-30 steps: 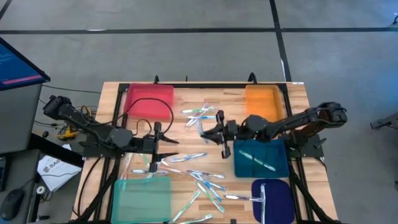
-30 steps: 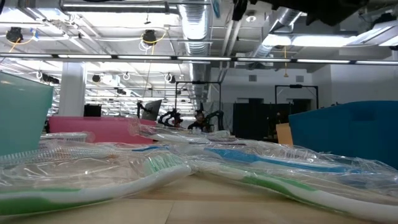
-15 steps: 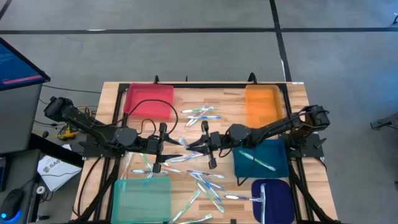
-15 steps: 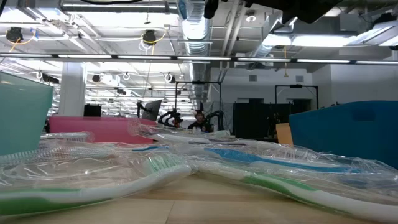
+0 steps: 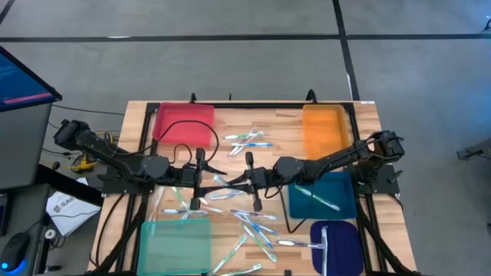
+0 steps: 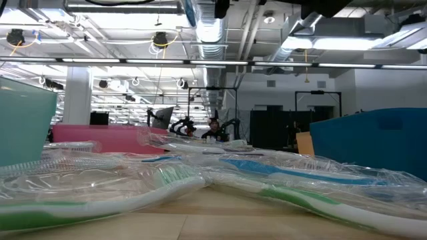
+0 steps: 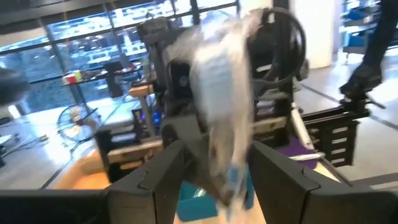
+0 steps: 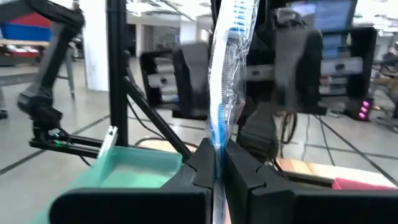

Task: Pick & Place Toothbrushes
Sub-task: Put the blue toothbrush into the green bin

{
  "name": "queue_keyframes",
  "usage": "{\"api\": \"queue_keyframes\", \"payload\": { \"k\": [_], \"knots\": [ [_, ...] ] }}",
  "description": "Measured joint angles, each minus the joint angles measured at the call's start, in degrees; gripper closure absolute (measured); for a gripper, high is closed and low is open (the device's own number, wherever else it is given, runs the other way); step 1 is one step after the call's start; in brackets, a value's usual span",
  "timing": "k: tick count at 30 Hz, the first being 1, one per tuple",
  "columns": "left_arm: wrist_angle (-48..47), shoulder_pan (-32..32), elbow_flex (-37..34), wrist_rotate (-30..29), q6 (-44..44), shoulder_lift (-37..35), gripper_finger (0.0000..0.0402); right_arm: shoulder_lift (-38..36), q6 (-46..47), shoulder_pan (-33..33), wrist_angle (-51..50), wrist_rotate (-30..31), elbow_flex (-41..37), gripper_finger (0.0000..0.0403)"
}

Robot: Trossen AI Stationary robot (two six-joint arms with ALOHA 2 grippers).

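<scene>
Two hands meet nose to nose over the middle of the wooden slatted surface (image 5: 278, 123).

Right hand (image 8: 217, 152): clenched on one clear-wrapped toothbrush with a blue-and-white head (image 8: 227, 68). The wrapper is pinched between the two dark fingertips. The brush's long axis lies across the line of the fingers, and its bristled head stands clear of the fingertips.

Left hand (image 7: 216, 148): released. Its fingers stand apart on either side of the same wrapped brush, and no pinch shows in the left wrist view.

Writing: none legible on the wrapper or on the brush. The blue screen (image 5: 19, 77) beside the surface carries text that is too small to read.

Around the hands:
- Many more wrapped toothbrushes (image 5: 257, 222) lie loose on the planks. Most are scattered between the hands and the near edge, pointing every way. A small cluster (image 5: 247, 139) lies on the far side, roughly crosswise.
- The teal-blue rectangular tray (image 5: 341, 188) on the right holds one brush (image 5: 316, 199), lying diagonally.
- The dark blue tray (image 5: 345, 249) at the near right holds one brush (image 5: 322, 239), lying lengthwise.
- The remaining trays are a red tray (image 5: 184, 121) at the far left, an orange tray (image 5: 322, 126) at the far right and a pale green tray (image 5: 175, 244) at the near left.

In the low view, a green-and-white brush (image 6: 167, 179) in its crinkled wrapper lies closest to the camera.
</scene>
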Motion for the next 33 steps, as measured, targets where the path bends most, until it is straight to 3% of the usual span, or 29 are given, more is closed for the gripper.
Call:
{"api": "queue_keyframes", "payload": {
  "k": [3, 9, 23, 33],
  "knots": [
    [1.2, 0.6, 0.0, 3.0, -0.2, 0.4, 0.0229, 0.0, 0.0, 0.0, -0.3, 1.6, 0.0, 0.0396],
    [1.1, 0.7, 0.0, 3.1, -0.3, 0.9, 0.0247, 0.0, 0.0, 0.0, -0.3, 1.7, 0.0, 0.0396],
    [-0.3, 0.7, 0.0, 3.2, -0.9, 0.9, 0.0388, 0.0, -1.1, 0.1, -1.0, 1.7, 0.0, 0.0392],
    [-0.9, 0.6, 0.0, 3.2, -3.2, 0.3, 0.0392, 0.0, -0.6, 0.1, -1.6, 1.7, 0.0, 0.0294]
  ]
}}
